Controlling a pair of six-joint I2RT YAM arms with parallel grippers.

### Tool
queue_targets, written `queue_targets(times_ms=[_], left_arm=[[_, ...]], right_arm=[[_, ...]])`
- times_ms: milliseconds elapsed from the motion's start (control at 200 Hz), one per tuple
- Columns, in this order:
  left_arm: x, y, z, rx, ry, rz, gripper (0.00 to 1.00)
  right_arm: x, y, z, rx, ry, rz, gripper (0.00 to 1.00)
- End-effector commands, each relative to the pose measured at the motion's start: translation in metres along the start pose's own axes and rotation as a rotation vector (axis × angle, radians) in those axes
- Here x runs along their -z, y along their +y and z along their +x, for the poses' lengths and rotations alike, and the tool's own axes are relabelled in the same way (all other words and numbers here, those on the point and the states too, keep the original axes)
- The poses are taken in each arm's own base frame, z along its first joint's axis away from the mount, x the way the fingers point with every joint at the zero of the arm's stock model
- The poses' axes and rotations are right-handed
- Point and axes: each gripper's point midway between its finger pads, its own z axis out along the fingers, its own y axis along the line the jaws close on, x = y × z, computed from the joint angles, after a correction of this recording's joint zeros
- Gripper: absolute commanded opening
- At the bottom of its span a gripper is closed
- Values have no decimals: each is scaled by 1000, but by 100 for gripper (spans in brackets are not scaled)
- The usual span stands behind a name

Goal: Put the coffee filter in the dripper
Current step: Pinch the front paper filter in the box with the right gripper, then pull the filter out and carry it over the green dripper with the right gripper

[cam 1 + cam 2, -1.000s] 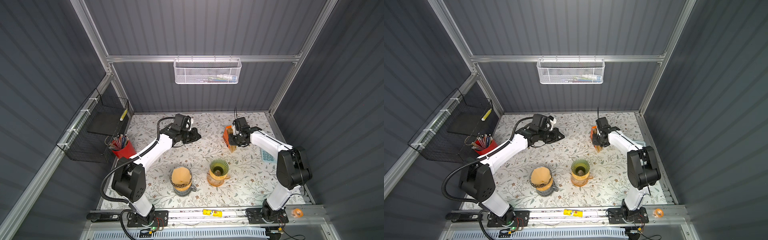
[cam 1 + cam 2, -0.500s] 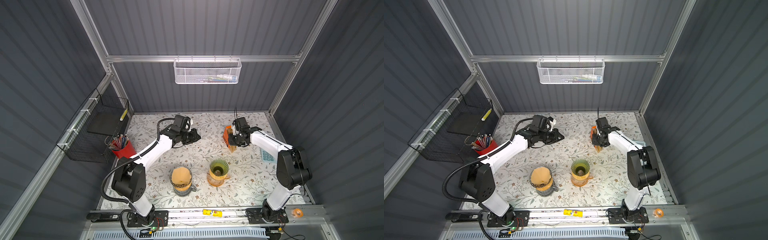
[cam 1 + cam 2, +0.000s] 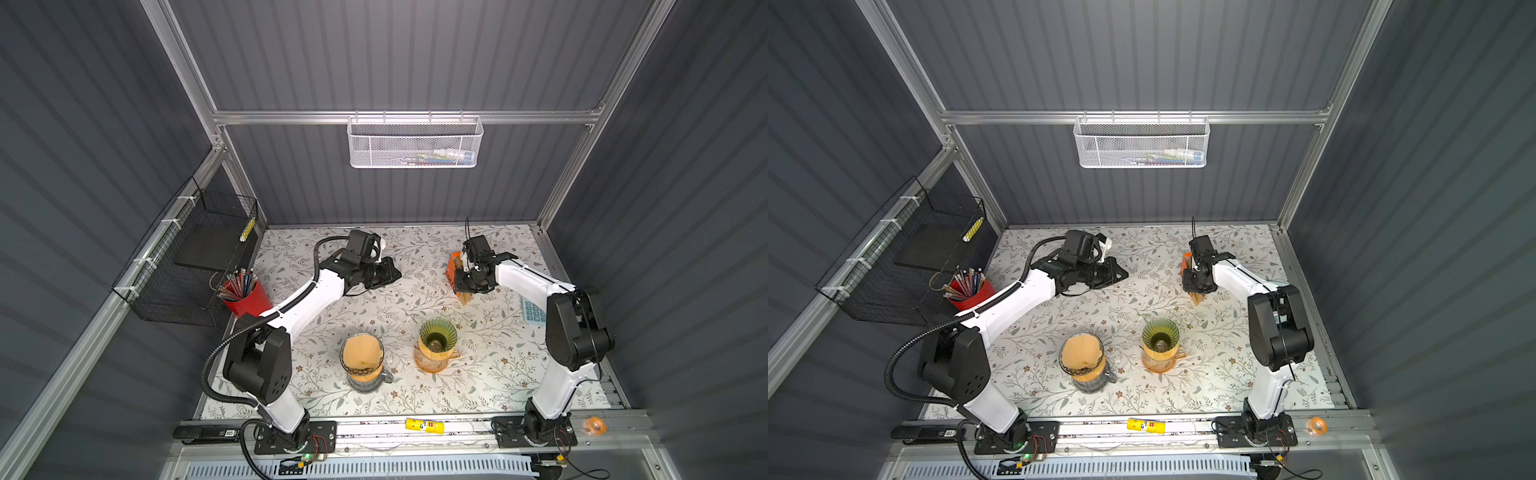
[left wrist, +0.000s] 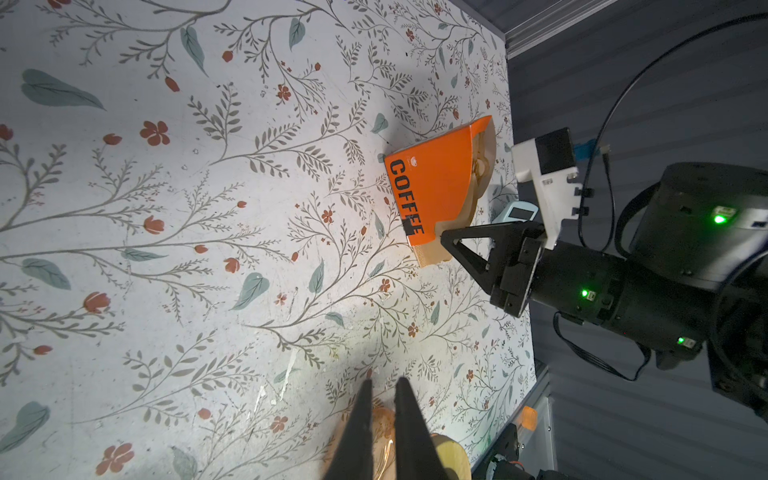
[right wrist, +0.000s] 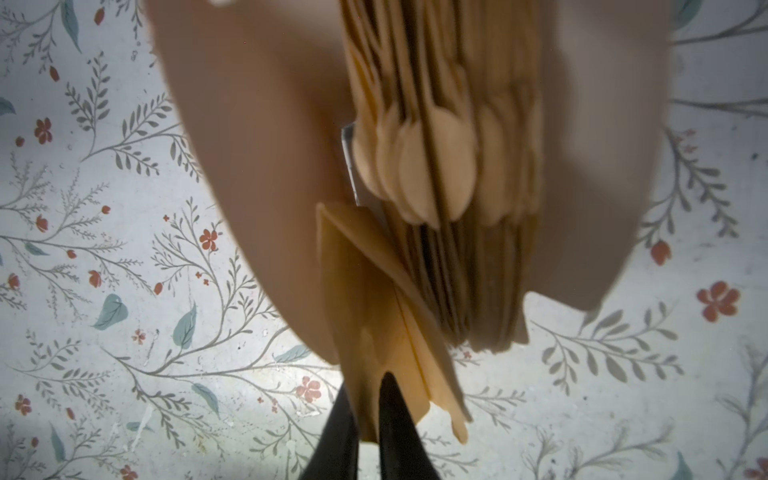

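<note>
An orange coffee filter box stands at the back right of the table, with a stack of tan filters in it. My right gripper is shut on one coffee filter at the box mouth; the filter's edge hangs below the jaws. The empty green dripper sits on an amber carafe near the front middle. My left gripper hovers shut and empty over the back middle of the table.
A second dripper with a brown filter in it stands on a grey carafe left of the green one. A red pencil cup and a black wire basket are at the left. A calculator lies at the right edge.
My right gripper's jaws have closed on a filter at the box. Both arms have barely moved.
</note>
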Motion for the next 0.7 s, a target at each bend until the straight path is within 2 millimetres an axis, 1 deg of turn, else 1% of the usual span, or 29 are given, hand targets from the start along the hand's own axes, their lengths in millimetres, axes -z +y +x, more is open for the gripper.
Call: queue_targets(times_ms=[0, 80, 220, 345, 525, 695], left_arm=[[1, 2, 2, 13, 9, 10, 13], [2, 2, 2, 12, 8, 11, 13], [4, 1, 2, 9, 2, 16, 13], [6, -1, 1, 5, -6, 23, 13], [10, -4, 0, -5, -18, 31, 13], [14, -7, -1, -18, -23, 30, 14]], right_arm=[[2, 1, -5, 2, -4, 13, 6], [8, 1, -5, 7, -10, 15, 3], [22, 0, -2, 10, -21, 19, 1], [35, 0, 3, 9, -33, 19, 1], [49, -1, 9, 7, -37, 27, 0], [70, 3, 17, 7, -53, 23, 0]])
